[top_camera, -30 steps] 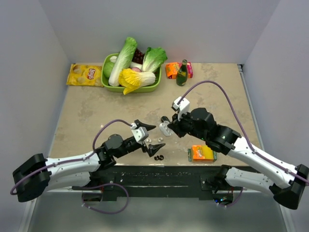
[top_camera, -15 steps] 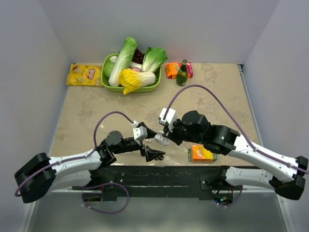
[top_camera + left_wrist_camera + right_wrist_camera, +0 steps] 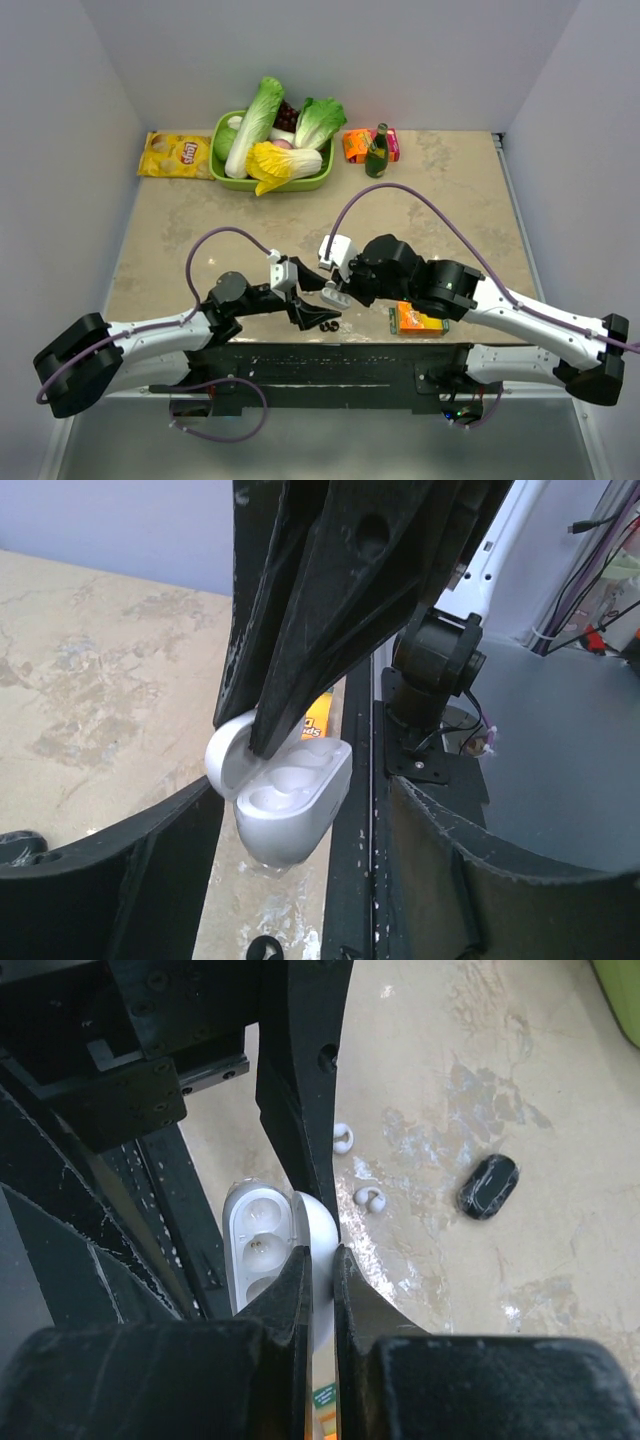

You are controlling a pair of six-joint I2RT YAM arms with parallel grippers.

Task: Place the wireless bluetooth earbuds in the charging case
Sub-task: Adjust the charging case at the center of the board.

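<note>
My right gripper [image 3: 318, 1260] is shut on the lid of an open white charging case [image 3: 258, 1245] and holds it well above the table. Its wells are empty. In the top view the case [image 3: 335, 294] hangs beside my left gripper [image 3: 318, 298]. In the left wrist view the case [image 3: 290, 798] sits between the wide-open fingers of the left gripper [image 3: 300, 815], which touch nothing. Two white earbuds [image 3: 343, 1138] [image 3: 370, 1198] lie on the table beyond the case. A black earbud pair [image 3: 328, 325] lies by the near edge. A closed black case [image 3: 488, 1186] lies further out.
A green basket [image 3: 300, 184] of vegetables, a yellow chips bag [image 3: 175, 155], a green bottle [image 3: 377, 152] and orange packs [image 3: 356, 146] stand along the back. An orange box [image 3: 418, 318] lies under the right arm. A black rail [image 3: 330, 360] runs along the near edge.
My right gripper has carried the white case left and toward the near edge, up to the left gripper. The left gripper has shifted slightly and stays open.
</note>
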